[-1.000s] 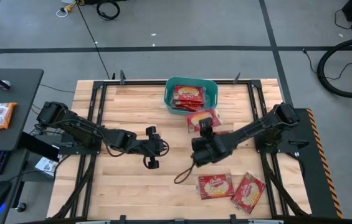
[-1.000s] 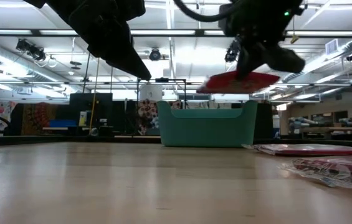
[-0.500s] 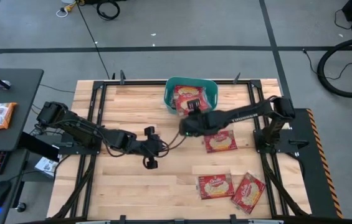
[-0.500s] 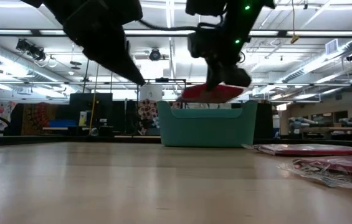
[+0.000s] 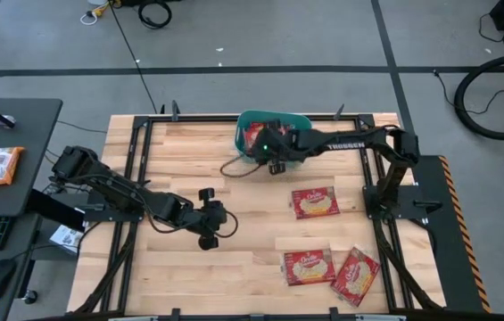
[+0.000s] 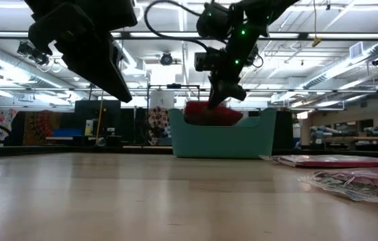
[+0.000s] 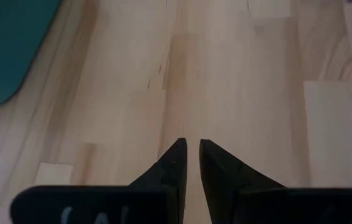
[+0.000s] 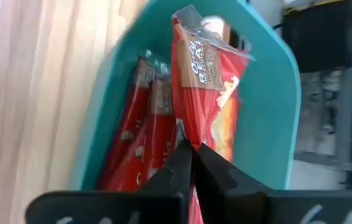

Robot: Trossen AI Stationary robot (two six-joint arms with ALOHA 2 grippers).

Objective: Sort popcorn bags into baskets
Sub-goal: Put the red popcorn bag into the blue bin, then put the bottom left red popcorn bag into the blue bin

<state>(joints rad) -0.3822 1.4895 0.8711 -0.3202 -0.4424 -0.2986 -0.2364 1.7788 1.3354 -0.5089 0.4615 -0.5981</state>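
Right wrist view shows a red popcorn bag (image 8: 202, 81) pinched at its edge between the two dark fingers of the right gripper (image 8: 189, 152); the fingers are nearly together and the bag hangs over the open teal basket (image 8: 269, 93). Under it, inside the basket, lie other red popcorn bags (image 8: 141, 124), standing on their edges against one wall.

From the high view, the basket (image 5: 302, 120) stands at the far edge of the wooden table (image 5: 189, 152), near its middle, and the right gripper (image 5: 272, 153) reaches over it from the right side. In the low view the held bag (image 6: 210, 114) is seen low at the rim of the basket (image 6: 222, 137).

Three more bags lie flat on the table, well apart from the basket: one (image 5: 315, 202) right of the centre, and two (image 5: 309, 266) (image 5: 356, 273) close together at the near right side.

The left gripper (image 5: 209, 225) hovers above bare wood at the near left of the centre. Its fingers (image 7: 176, 165) are almost closed with only a thin gap, and they grasp nothing.
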